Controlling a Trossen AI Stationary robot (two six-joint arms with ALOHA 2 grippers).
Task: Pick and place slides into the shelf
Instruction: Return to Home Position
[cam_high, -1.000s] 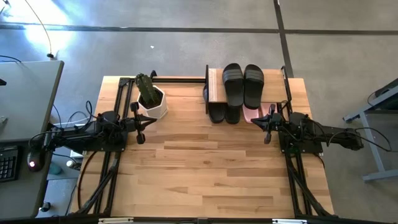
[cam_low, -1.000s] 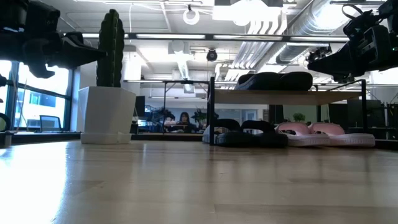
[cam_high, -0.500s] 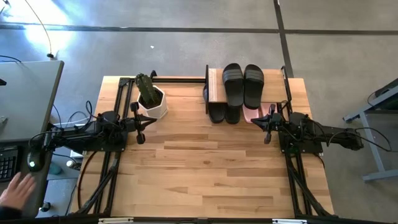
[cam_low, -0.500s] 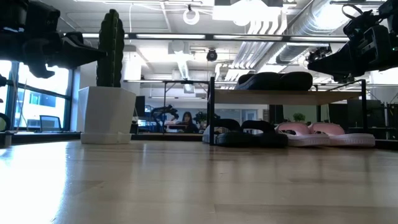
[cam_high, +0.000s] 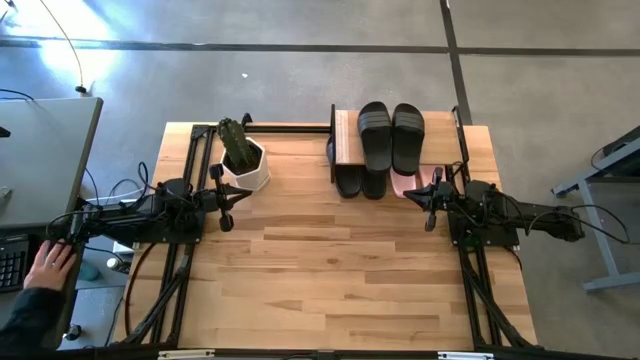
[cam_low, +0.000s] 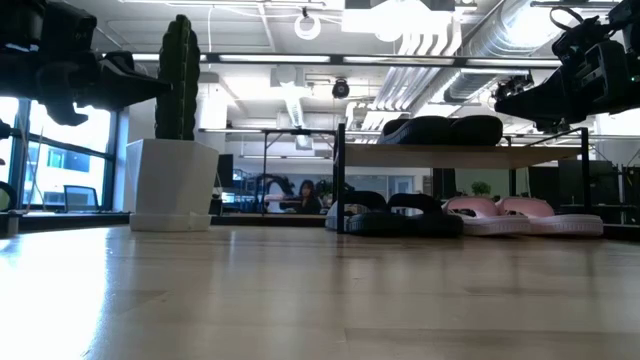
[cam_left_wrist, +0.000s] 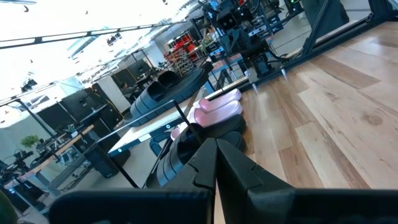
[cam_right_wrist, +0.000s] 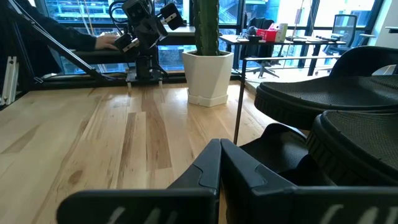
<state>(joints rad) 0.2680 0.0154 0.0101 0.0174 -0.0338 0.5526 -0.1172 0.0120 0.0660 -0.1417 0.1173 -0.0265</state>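
All six slides (cam_high: 375, 150) sit in the shelf (cam_high: 341, 140) at the table's (cam_high: 330, 270) far edge, right of centre: a black top pair (cam_high: 390, 135) on the pale wooden board, a lower black pair (cam_high: 360, 183) and a pink pair (cam_high: 410, 182) under it, their ends poking out past the board's front edge. The right gripper (cam_high: 432, 200), fingers pressed together and holding nothing, hangs just beside the pink pair and the shelf's right front corner. That closeness looks like the main risk. A careless swing on the way out could clip the thin black metal frame, shunt what seems a light rack, or drag a protruding pink slide back onto the table. The left gripper (cam_high: 225, 205), also closed and empty, waits near the left edge just in front of a white pot (cam_high: 250, 172), which could tip if it were brushed. The slides are matte moulded rubber with broad straps and finely dimpled footbeds, soft enough to slip or spring if nudged. The pot is faceted and holds a ribbed green cactus (cam_high: 236, 143). The table is jointed light planks with a visible grain. A person's hand (cam_high: 48, 265) rests on a desk beyond the left edge.
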